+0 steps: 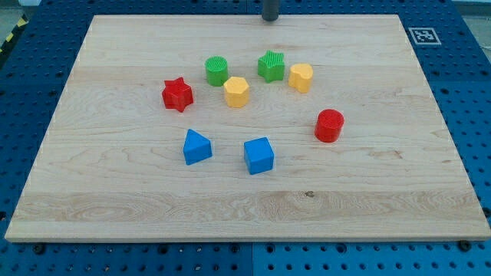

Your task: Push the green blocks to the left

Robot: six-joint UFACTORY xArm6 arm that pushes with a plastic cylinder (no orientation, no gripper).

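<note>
A green round block (216,70) and a green star block (271,66) sit on the wooden board (115,192) in its upper middle. My tip (270,19) is at the view's top edge of the board, above the green star block and clear of it. Only the rod's lower end shows.
A red star block (177,94) lies left of the green round block. A yellow hexagonal block and a yellow heart block flank the green star. A red cylinder (329,126) is at the right. A blue triangular block (196,146) and a blue cube (258,155) lie lower.
</note>
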